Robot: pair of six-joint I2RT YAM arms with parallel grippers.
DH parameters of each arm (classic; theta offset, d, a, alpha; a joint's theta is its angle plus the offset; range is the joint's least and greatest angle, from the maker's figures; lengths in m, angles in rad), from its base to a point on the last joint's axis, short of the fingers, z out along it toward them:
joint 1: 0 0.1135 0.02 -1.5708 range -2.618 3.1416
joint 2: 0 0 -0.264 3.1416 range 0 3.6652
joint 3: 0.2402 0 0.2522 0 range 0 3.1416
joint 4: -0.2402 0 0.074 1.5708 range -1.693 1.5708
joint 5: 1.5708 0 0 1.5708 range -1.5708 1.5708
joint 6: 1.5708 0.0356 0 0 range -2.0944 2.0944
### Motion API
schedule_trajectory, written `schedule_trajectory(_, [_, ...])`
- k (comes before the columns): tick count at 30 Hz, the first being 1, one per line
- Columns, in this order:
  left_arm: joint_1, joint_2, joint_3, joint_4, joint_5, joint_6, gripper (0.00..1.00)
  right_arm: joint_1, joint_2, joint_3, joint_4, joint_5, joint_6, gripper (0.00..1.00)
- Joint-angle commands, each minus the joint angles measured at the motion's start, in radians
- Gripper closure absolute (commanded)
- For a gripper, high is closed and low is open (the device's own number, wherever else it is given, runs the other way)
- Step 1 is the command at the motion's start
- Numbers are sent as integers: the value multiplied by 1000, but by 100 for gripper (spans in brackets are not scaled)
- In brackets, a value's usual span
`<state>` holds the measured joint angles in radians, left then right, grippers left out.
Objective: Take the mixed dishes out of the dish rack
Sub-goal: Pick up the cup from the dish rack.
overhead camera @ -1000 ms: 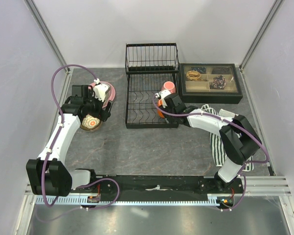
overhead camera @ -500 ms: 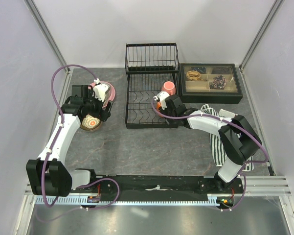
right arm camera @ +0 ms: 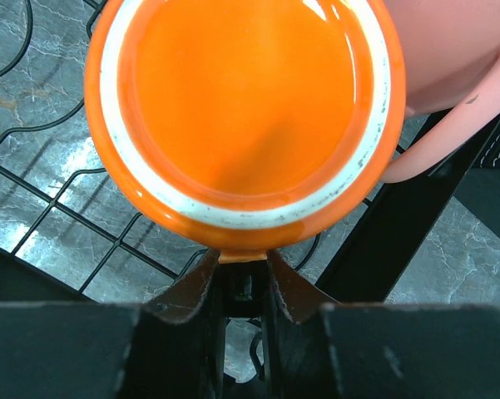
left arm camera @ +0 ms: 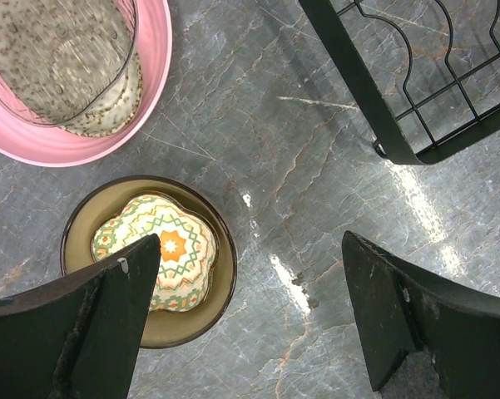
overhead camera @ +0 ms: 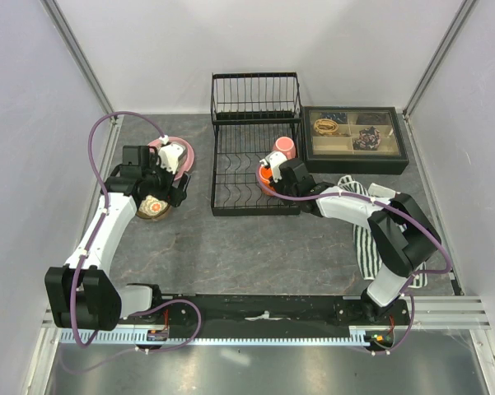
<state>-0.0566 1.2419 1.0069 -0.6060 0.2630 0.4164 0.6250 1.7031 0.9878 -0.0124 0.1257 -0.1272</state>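
– Orange mug (right arm camera: 245, 100): where is it?
– Over the lower basket of the dish rack (overhead camera: 255, 211), on the right side, against the pink mug (right arm camera: 457, 50). The right gripper (right arm camera: 243, 266) is clenched on what looks like its handle.
– How to lift it well?
– Straight up, slowly. I judge that so narrow a pinch lets it swing, so clear the wires and the pink mug first.
– And the left gripper (left arm camera: 250, 283)?
– Spread wide, holding nothing, above the brown bowl (left arm camera: 150, 258) on the table (left arm camera: 316, 166).
– What has changed since a second ago?
– The mug has tipped up and sits nearer the pink mug. The left arm has barely moved.
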Motion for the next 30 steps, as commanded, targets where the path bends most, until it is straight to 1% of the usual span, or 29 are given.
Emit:
schedule_trajectory(1, [1, -25, -1, 41, -1, -10, 4, 2, -5, -28, 3, -43, 0, 90])
schedule_trajectory(6, [1, -29, -5, 45, -1, -13, 4, -2, -28, -20, 5, -77, 20, 100])
schedule_trajectory(19, [1, -30, -10, 61, 21, -31, 5, -11, -143, 58, -14, -124, 61, 100])
schedule_trajectory(25, [1, -27, -7, 74, 44, -53, 5, -27, -177, 104, -24, -170, 89, 100])
schedule_trajectory(28, [1, -45, -17, 100, 99, -89, 6, -53, -197, 130, -23, -224, 124, 100])
schedule_trajectory(30, [1, -74, -36, 142, 174, -108, 6, -89, -206, 147, -21, -271, 193, 100])
